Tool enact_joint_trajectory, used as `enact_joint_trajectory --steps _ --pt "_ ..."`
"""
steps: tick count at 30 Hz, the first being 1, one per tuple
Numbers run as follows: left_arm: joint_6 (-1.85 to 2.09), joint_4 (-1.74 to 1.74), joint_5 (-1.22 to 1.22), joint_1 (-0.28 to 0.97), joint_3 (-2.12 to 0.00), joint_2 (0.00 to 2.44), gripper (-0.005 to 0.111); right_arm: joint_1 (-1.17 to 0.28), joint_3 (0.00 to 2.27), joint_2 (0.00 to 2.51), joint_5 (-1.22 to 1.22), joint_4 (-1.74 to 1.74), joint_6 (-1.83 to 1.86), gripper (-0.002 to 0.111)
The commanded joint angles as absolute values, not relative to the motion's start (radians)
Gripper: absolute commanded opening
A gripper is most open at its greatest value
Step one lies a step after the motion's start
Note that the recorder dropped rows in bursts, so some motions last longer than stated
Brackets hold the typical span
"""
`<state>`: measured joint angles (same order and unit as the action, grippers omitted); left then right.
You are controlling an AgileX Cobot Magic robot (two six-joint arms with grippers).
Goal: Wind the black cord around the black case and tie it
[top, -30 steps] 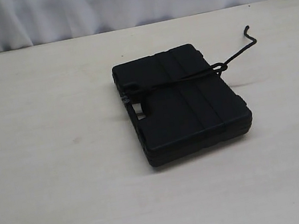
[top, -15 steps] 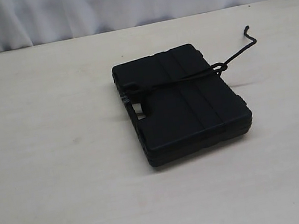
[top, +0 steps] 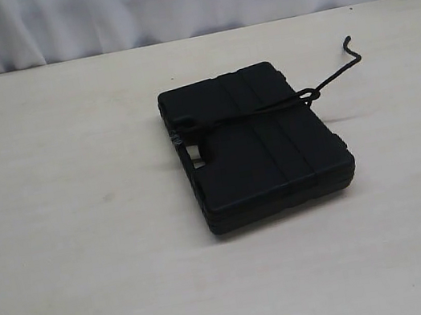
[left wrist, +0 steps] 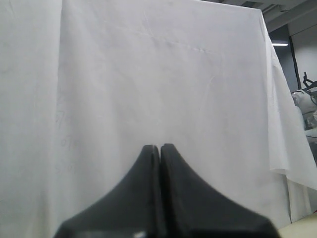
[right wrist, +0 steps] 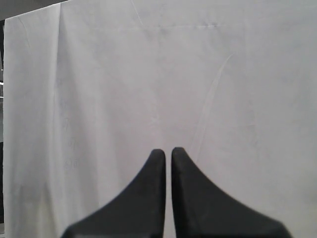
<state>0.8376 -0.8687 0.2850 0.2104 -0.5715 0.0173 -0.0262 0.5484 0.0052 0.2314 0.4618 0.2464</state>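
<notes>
The black case (top: 263, 156) lies flat on the table, a little right of centre in the exterior view. The black cord (top: 267, 109) runs across its top and down past the handle slot (top: 195, 154). A knot (top: 309, 94) sits at the case's far right edge, and the free end (top: 350, 47) sticks out to the back right. Neither gripper appears in the exterior view. My left gripper (left wrist: 159, 147) is shut, its fingers touching, and faces a white curtain. My right gripper (right wrist: 168, 151) is shut too, with only a thin slit between its fingers and nothing in them.
The pale table (top: 69, 231) stretches round the case on all sides. A white curtain (top: 167, 2) hangs behind the table's far edge. Both wrist views are filled by the curtain (left wrist: 148, 74), with some room equipment (left wrist: 307, 94) past its edge.
</notes>
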Motion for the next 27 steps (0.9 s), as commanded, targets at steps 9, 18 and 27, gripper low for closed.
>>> enact_joint_trajectory --steps 9,18,27 --pt "0.822 -0.822 0.297 0.210 -0.570 0.017 0.000 -0.026 0.543 0.003 0.234 0.456 0.246 0.004" --pt "0.000 -0.016 0.136 0.210 -0.408 0.000 0.000 -0.026 0.543 0.003 0.234 0.456 0.246 0.004" --pt "0.000 0.053 0.030 0.146 -0.190 0.000 0.000 -0.026 0.543 0.003 0.236 0.459 0.246 0.004"
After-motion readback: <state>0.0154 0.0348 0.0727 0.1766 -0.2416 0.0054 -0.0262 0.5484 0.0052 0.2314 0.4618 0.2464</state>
